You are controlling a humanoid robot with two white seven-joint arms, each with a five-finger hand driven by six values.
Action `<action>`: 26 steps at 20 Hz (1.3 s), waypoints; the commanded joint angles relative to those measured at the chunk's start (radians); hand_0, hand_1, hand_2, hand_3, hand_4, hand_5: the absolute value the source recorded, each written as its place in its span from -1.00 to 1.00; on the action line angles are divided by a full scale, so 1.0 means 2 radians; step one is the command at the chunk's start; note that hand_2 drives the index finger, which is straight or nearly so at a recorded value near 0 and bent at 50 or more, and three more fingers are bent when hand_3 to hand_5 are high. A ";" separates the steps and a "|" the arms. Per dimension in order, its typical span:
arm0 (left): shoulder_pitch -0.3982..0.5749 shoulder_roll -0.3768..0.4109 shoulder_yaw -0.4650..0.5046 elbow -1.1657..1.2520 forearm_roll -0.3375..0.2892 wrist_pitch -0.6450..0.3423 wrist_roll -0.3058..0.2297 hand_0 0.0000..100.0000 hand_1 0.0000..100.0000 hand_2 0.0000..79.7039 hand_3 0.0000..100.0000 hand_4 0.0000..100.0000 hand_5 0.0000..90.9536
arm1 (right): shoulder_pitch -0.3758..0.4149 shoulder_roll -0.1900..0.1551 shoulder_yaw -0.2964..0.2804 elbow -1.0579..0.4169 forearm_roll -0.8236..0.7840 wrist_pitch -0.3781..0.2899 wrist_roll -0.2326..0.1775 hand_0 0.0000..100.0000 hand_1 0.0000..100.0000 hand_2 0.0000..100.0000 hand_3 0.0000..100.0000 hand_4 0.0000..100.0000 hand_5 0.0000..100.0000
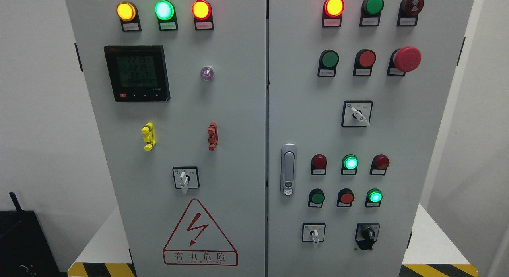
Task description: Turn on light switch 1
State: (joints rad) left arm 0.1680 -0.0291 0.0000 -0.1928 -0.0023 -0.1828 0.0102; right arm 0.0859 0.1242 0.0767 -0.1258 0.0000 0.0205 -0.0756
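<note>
Two cabinet doors [234, 150] meeting at centre seam, rotary switch [185, 178] unobstructed, neither hand visible.

A grey control cabinet [238, 122] is seen head-on; yellow, green and red lamps [164, 10] are lit along its top.

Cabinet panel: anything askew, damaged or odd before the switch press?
Nothing looks damaged. Only oddity: the upper right selector switch has its lever angled to lower right, while the other white-lever selectors point straight down. No hand in view.
</note>
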 commanded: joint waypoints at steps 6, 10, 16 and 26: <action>0.072 0.018 0.047 -0.402 -0.070 0.008 -0.047 -0.53 -0.71 -1.00 -1.00 -1.00 -1.00 | 0.000 0.000 0.000 0.000 -0.012 0.000 0.000 -1.00 -1.00 -1.00 -1.00 -1.00 -1.00; 0.070 0.029 0.054 -0.472 -0.081 0.000 -0.053 -0.46 -0.70 -1.00 -1.00 -1.00 -1.00 | 0.000 0.000 0.000 0.000 -0.012 0.000 0.000 -1.00 -1.00 -1.00 -1.00 -1.00 -1.00; 0.080 0.045 0.055 -0.575 -0.042 -0.018 -0.056 -0.38 -0.55 -1.00 -0.79 -0.48 -1.00 | 0.000 0.000 0.000 0.000 -0.012 0.000 0.000 -1.00 -1.00 -1.00 -1.00 -1.00 -1.00; 0.097 0.046 0.066 -0.719 -0.015 -0.021 -0.053 -0.40 -0.13 -0.41 -0.16 0.13 -0.40 | 0.000 0.000 0.000 0.000 -0.012 0.000 0.000 -1.00 -1.00 -1.00 -1.00 -1.00 -1.00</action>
State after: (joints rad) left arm 0.3509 0.0429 0.1061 -1.2854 -0.0689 -0.2242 -0.1053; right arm 0.0859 0.1242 0.0767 -0.1258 0.0000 0.0212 -0.0756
